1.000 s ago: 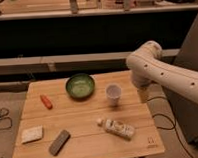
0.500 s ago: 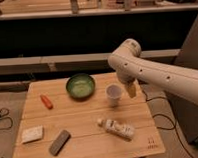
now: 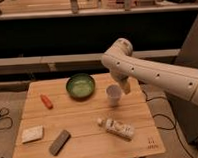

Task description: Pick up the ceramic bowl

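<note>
The ceramic bowl (image 3: 81, 86) is a round, shallow green dish with a darker rim, standing upright at the back middle of the wooden table (image 3: 84, 117). My white arm reaches in from the right, its elbow bent above the table's back right. The gripper (image 3: 125, 87) hangs down just right of a small white cup (image 3: 113, 95), well to the right of the bowl. It is open with nothing in it. The cup stands between the gripper and the bowl.
An orange carrot-like piece (image 3: 46, 101) lies left of the bowl. Near the front left are a pale sponge (image 3: 33, 133) and a dark grey block (image 3: 60, 142). A white bottle (image 3: 119, 128) lies on its side at the front right. Dark shelving runs behind the table.
The arm has swung leftward over the table. The gripper has come from farther right over the table to just beside the white cup. Nothing on the table has moved.
</note>
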`<state>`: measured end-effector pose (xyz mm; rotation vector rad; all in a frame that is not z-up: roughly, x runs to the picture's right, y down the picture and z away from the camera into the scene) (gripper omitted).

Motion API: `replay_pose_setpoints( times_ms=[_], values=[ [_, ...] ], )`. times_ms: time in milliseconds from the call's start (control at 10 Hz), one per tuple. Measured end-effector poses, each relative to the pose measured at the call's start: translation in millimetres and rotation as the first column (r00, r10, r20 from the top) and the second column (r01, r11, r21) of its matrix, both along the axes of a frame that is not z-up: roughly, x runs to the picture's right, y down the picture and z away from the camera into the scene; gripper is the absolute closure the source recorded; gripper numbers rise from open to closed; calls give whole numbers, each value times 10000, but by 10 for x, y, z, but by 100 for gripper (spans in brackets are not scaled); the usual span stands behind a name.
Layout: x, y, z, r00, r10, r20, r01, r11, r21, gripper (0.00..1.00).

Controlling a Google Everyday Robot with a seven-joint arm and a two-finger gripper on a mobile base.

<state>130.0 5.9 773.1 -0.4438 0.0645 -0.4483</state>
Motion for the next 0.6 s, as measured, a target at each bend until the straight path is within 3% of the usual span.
replay_pose_setpoints(
  times_ms=[600],
  values=[
    [-333, -111, 275, 9897, -1090, 924, 1082, 9940, 127, 20]
  ],
)
